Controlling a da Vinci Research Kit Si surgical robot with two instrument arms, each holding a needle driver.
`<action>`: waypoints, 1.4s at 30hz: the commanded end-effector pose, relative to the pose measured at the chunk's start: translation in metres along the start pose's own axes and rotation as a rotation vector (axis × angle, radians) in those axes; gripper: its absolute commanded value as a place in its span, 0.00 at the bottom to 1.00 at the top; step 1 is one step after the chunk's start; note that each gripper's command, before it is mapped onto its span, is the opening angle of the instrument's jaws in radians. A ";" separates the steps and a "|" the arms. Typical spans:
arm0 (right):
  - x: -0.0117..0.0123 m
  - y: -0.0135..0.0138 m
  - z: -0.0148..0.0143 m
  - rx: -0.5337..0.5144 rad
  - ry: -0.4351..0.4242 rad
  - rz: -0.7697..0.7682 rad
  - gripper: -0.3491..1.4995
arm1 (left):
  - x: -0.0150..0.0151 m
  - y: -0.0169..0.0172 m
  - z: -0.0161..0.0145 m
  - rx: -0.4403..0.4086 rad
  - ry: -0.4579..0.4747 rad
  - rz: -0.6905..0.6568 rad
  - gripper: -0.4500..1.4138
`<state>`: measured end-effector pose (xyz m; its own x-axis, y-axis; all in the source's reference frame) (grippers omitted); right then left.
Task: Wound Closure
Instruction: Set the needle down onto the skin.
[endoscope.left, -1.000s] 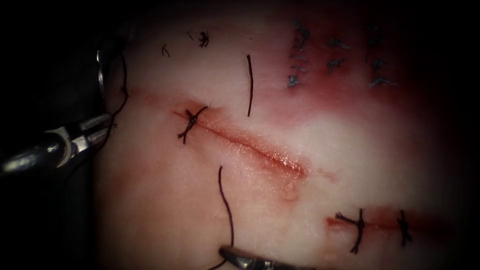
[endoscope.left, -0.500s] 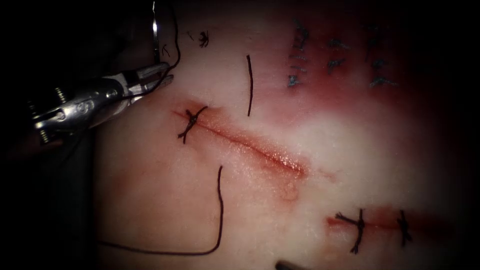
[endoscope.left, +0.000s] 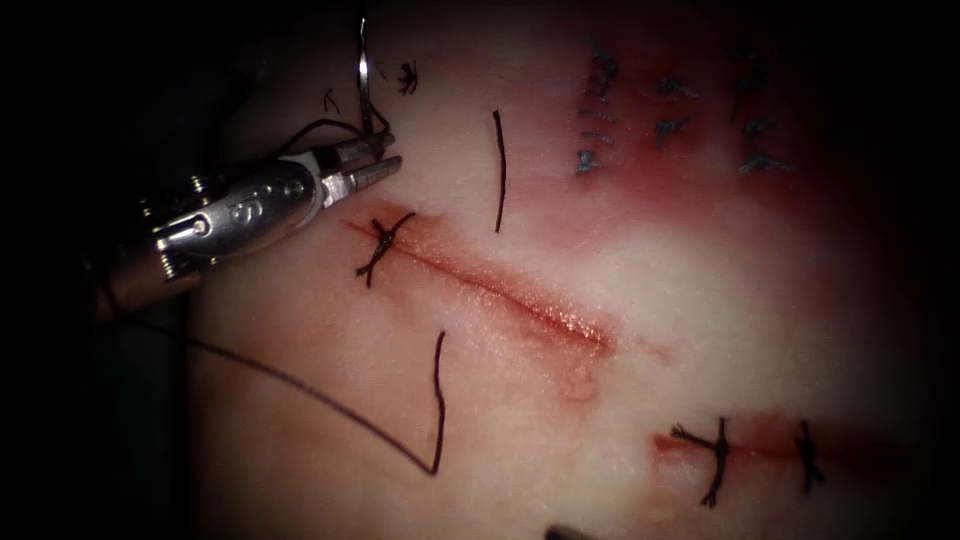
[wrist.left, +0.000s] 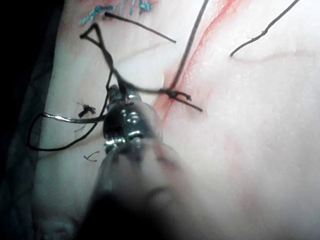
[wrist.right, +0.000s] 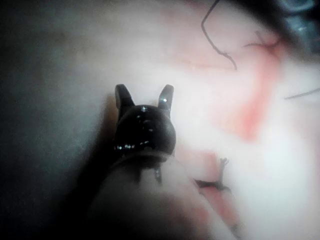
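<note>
Endoscope view: the needle (endoscope.left: 364, 75) is gripped near its lower end by the left gripper (endoscope.left: 372, 160), clear of the tissue (endoscope.left: 700, 290); since a second ago it has been carried from the left edge to just above the cut (endoscope.left: 490, 285), and the thread (endoscope.left: 330, 400) now lies in a sharp V.

Left wrist view: the needle (wrist.left: 62, 118) is seen clamped crosswise.

Right wrist view: the right gripper (wrist.right: 145, 97) is parted, holding nothing.

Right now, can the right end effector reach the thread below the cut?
Probably yes: the right end effector is open, empty, nothing between it and the thread; the left end effector holds the needle, outside tissue.
</note>
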<state>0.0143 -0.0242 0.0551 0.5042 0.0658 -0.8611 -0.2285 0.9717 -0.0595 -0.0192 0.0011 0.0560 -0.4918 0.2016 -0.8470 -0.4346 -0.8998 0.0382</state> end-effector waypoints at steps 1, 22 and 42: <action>-0.0004 -0.0002 0.0006 0.003 0.002 -0.001 0.99 | 0.0002 -0.0003 0.0011 0.002 0.006 0.014 0.05; -0.0006 -0.0012 0.0012 -0.009 -0.002 0.009 0.99 | -0.0040 0.0002 -0.0112 0.066 -0.140 -0.054 0.62; 0.0004 -0.0016 0.0026 0.002 0.018 0.013 0.99 | -0.0015 0.0171 -0.0219 -0.151 -0.114 0.324 0.53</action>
<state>0.0166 -0.0252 0.0555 0.4866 0.0761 -0.8703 -0.2346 0.9710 -0.0463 -0.0096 -0.0238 0.0442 -0.6690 -0.0884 -0.7380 -0.1138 -0.9690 0.2192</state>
